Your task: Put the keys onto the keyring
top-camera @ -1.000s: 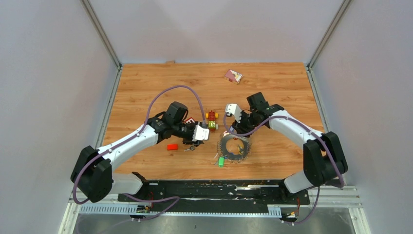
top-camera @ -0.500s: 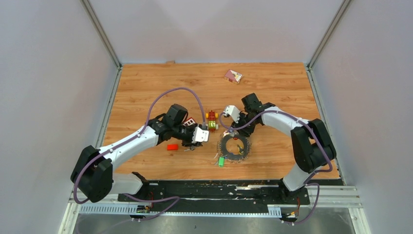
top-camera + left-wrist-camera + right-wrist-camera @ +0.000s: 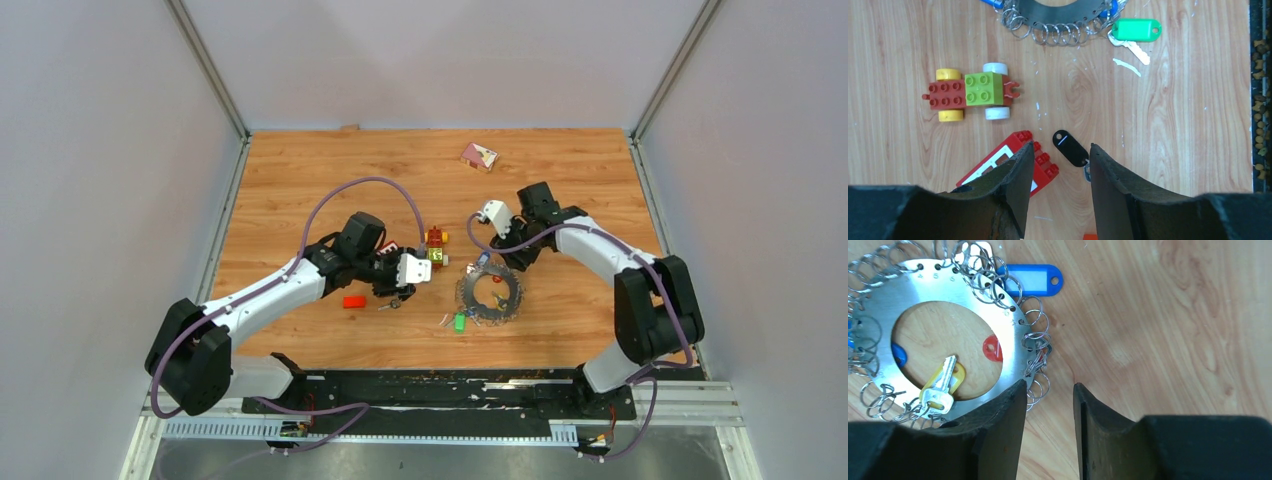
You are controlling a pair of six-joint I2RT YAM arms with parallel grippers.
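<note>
- Left gripper (image 3: 1058,185): jaws moderately parted and gripping nothing, held low over the table (image 3: 300,180), left of centre.
- Black-tagged key (image 3: 1070,147): lies flat on the wood just beyond the gap between the left fingers. Its metal end is beside one finger; whether they touch cannot be told.
- Red-and-white brick (image 3: 1045,165): partly hidden under the other left finger.
- Toy car (image 3: 970,92): farther out than the brick, apart from the gripper.
- Keyring (image 3: 948,285): a flat silver disc with a round hole, its rim hung with small split rings. It lies flat on the table, right of centre.
- Right gripper (image 3: 1049,415): jaws parted and empty, at the keyring's far rim. One finger overlaps the disc edge, and a few split rings show in the gap.
- Blue-tagged key (image 3: 1030,280): at the keyring's far-left rim.
- Green-tagged key (image 3: 460,322): at the keyring's near-left rim.
- Yellow-headed key (image 3: 943,385) and red tag (image 3: 993,348): visible within the hole.
</note>
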